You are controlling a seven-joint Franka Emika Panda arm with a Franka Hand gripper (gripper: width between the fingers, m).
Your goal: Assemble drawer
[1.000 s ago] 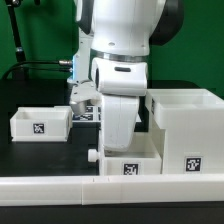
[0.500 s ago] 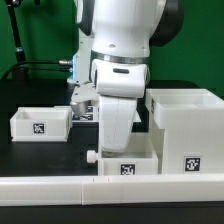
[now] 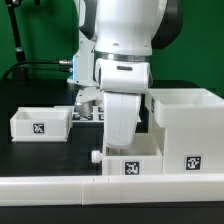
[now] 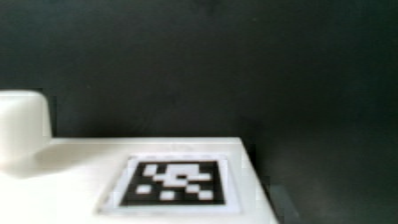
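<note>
White plastic is making up every piece of the drawer, which is lying in separate parts on the dark worktop point(image 3: 35, 100). The tall box point(image 3: 185, 125) is standing at the exterior view's right. One small tray point(image 3: 40, 123) is sitting well apart at that view's left. A second tray point(image 3: 130, 165), its knob point(image 3: 95, 155) pointing to that view's left, is resting just beside the box and close behind the long rail point(image 3: 60, 190).

The arm is hanging over this second tray with its hand point(image 3: 124, 146) low at the tray, fingertips hidden, so I cannot tell whether they are spread or closed. The wrist view is showing a white face carrying a tag point(image 4: 178, 183), a raised white piece at the left edge and much dark background.

These parts are looking light, stiff and thin-walled, with a smooth finish that is likely making them slippery. Pinching a side wall squarely is probably suiting the tray better than taking the small round knob.
</note>
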